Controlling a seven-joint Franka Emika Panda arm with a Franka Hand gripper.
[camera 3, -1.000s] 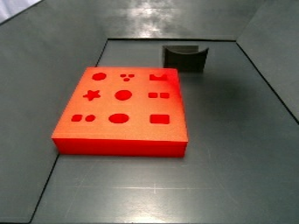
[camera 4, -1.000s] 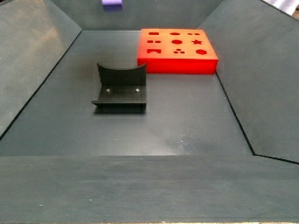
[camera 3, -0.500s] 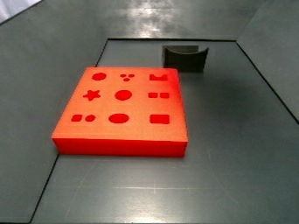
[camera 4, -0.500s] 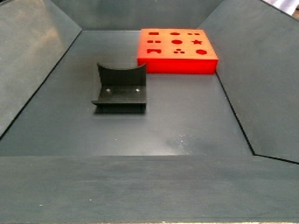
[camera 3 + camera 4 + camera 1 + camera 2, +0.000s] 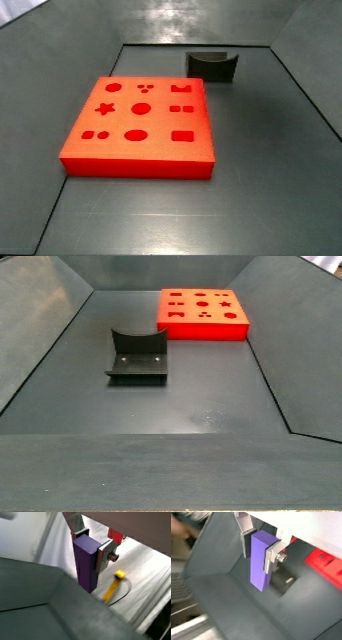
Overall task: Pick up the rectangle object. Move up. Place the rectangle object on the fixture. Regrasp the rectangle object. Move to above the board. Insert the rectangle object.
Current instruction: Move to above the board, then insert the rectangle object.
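Observation:
In both wrist views my gripper [image 5: 90, 543] [image 5: 259, 543] is shut on the purple rectangle object [image 5: 84, 564] [image 5: 260, 562], which hangs lengthwise between the silver fingers [image 5: 272, 556]. The gripper and block are out of both side views. The orange-red board [image 5: 140, 123] [image 5: 202, 313] lies on the grey floor; a corner of it shows in a wrist view [image 5: 324, 562]. The dark fixture [image 5: 211, 66] [image 5: 136, 355] stands apart from the board, with nothing on it. It shows in a wrist view [image 5: 284, 582] far below the block.
The grey bin has sloping walls [image 5: 40, 326] on all sides. In a wrist view a bin wall's rim [image 5: 47, 602], a yellow object with a dark cable [image 5: 115, 586] and a pale surface beyond it show.
One second ago the purple block showed at the top edge of a side view; it has since left that view. The board and fixture have not moved.

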